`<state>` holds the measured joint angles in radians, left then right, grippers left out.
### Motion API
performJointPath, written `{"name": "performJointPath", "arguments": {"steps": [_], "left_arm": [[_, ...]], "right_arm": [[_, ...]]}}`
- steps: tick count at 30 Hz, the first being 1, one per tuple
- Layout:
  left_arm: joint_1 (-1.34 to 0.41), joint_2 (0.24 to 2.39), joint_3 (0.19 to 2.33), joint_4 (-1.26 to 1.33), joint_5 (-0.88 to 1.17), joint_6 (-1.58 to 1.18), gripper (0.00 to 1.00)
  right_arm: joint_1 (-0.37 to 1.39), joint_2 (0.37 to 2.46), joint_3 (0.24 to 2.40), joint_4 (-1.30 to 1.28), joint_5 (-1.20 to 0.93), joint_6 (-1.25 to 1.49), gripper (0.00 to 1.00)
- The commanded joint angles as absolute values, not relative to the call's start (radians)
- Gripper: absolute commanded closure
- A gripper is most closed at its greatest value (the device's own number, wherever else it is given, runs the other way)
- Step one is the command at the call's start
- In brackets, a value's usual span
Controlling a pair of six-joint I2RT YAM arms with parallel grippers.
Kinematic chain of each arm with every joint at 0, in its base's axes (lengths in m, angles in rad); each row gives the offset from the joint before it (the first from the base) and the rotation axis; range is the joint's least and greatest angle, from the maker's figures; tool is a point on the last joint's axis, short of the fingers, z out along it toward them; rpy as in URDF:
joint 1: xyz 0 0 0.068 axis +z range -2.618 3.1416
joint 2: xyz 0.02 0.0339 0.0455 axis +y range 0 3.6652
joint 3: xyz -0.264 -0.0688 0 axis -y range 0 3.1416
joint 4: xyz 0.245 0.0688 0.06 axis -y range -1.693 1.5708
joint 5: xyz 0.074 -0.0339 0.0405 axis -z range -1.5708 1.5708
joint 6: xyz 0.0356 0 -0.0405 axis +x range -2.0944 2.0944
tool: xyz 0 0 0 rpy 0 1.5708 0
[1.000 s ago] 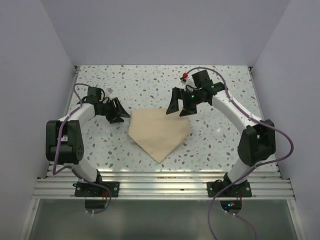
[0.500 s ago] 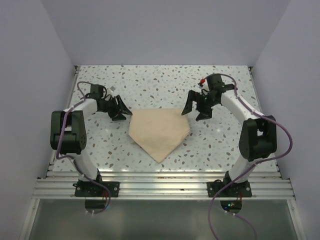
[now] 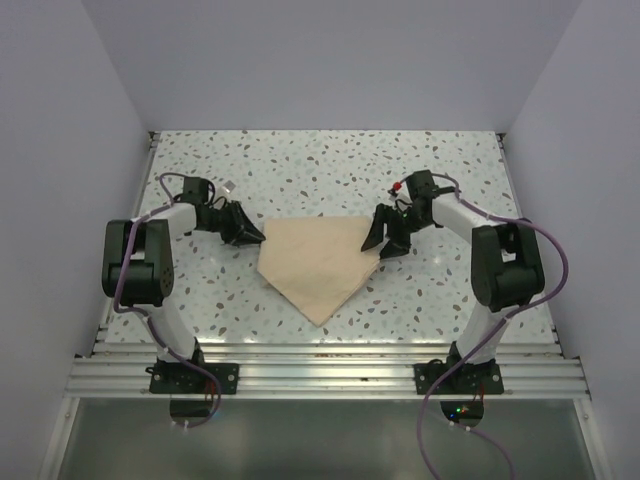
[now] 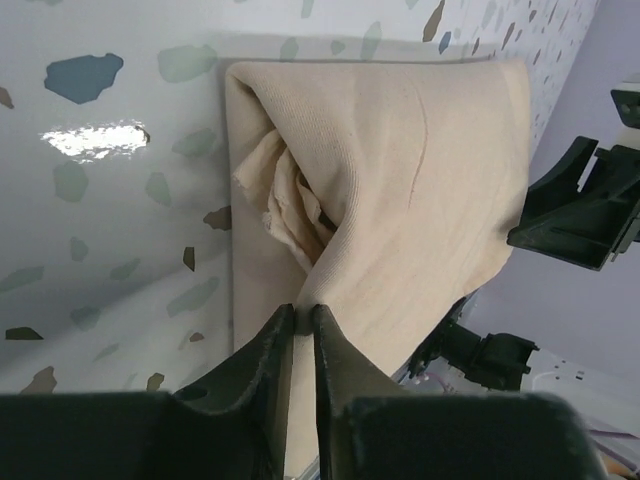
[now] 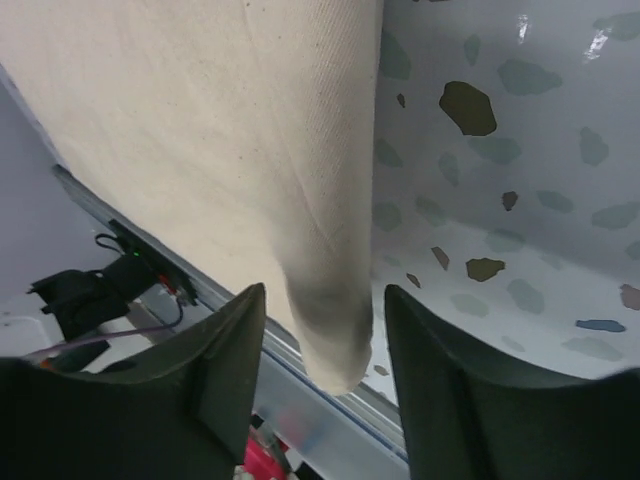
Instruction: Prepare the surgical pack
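Note:
The surgical pack [image 3: 318, 262] is a tan cloth folded flat on the speckled table, its point toward the arms. My left gripper [image 3: 254, 238] is at the cloth's left corner. In the left wrist view its jaws [image 4: 298, 312] are pinched together on a raised fold of the cloth [image 4: 420, 180], and loose inner layers show at the open edge. My right gripper [image 3: 383, 243] is at the cloth's right corner. In the right wrist view its jaws [image 5: 325, 292] stand apart, with the rounded cloth corner [image 5: 330, 330] between them and touching neither finger.
The table [image 3: 300, 175] is walled at the back and on both sides. An aluminium rail [image 3: 320, 372] runs along the near edge, where the arm bases stand. The right arm's black fingers [image 4: 585, 205] show past the cloth in the left wrist view.
Both grippers moved down to the cloth's side corners. The left jaws closed onto the left corner's fold. The right jaws narrowed around the right corner.

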<state>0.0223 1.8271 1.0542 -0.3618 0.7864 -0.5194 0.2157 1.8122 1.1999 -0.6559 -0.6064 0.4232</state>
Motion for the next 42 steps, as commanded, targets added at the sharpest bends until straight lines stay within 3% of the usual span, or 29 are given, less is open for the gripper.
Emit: {"name": "performJointPath", "arguments": {"steps": [1,2,4,7,8,20,29,32,34,37,40,42], "left_arm": [[0.029,1.825,1.046,-0.325,0.844,-0.525,0.85],[0.029,1.825,1.046,-0.325,0.845,-0.525,0.99],[0.029,1.818,1.052,-0.330,0.844,-0.532,1.00],[0.031,1.795,1.068,-0.331,0.853,-0.548,1.00],[0.032,1.793,1.089,-0.342,0.845,-0.548,1.00],[0.124,1.779,1.095,-0.430,0.778,-0.496,1.00],[0.153,1.887,1.104,-0.495,0.684,-0.393,1.00],[0.155,1.905,1.103,-0.502,0.657,-0.365,1.00],[0.155,1.905,1.106,-0.511,0.655,-0.354,0.99],[0.156,1.881,1.118,-0.525,0.643,-0.342,0.74],[0.156,1.850,1.126,-0.549,0.614,-0.333,0.63],[0.156,1.833,1.120,-0.560,0.614,-0.328,0.61]], "right_arm": [[0.218,1.812,1.197,-0.583,-0.721,0.446,0.49],[0.218,1.809,1.198,-0.583,-0.741,0.446,0.55],[0.218,1.786,1.197,-0.586,-0.762,0.449,0.73],[0.216,1.753,1.204,-0.620,-0.790,0.445,0.91],[0.218,1.746,1.207,-0.621,-0.807,0.451,0.92],[0.225,1.736,1.120,-0.574,-0.920,0.502,0.93],[0.397,1.827,1.048,-0.511,-0.890,0.503,0.90],[0.405,1.835,1.028,-0.498,-0.874,0.517,0.83],[0.403,1.839,1.041,-0.541,-0.871,0.500,0.66],[0.399,1.832,1.074,-0.600,-0.830,0.456,0.43],[0.374,1.806,1.075,-0.575,-0.821,0.486,0.26],[0.365,1.809,1.074,-0.545,-0.836,0.502,0.24]]}}
